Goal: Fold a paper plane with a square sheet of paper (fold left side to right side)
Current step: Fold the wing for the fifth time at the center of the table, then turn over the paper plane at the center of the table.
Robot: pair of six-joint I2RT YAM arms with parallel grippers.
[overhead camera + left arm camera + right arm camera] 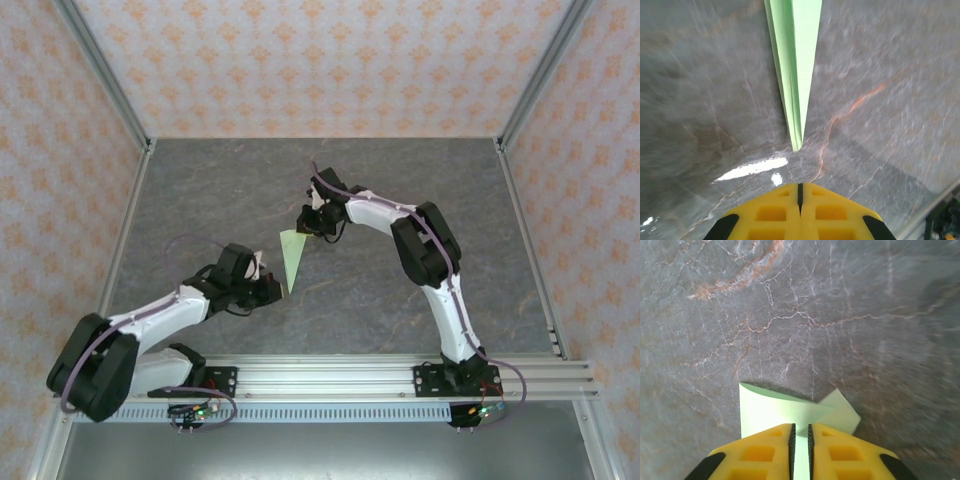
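The paper plane (292, 258) lies on the grey table as a narrow pale green dart, its point toward the near side. In the left wrist view the paper plane (795, 65) tapers to a tip just ahead of my left gripper (800, 185), whose yellow fingers (765, 215) press together with nothing between them. My left gripper (277, 290) sits beside that tip. My right gripper (306, 228) hovers at the wide end. In the right wrist view, the right gripper (800, 426) has a narrow gap between its jaws, and the folded paper plane (765, 410) shows through it.
Grey marble-patterned tabletop (400, 180) stretches around the paper, bounded by patterned walls and aluminium posts. A metal rail (340, 378) with both arm bases runs along the near edge.
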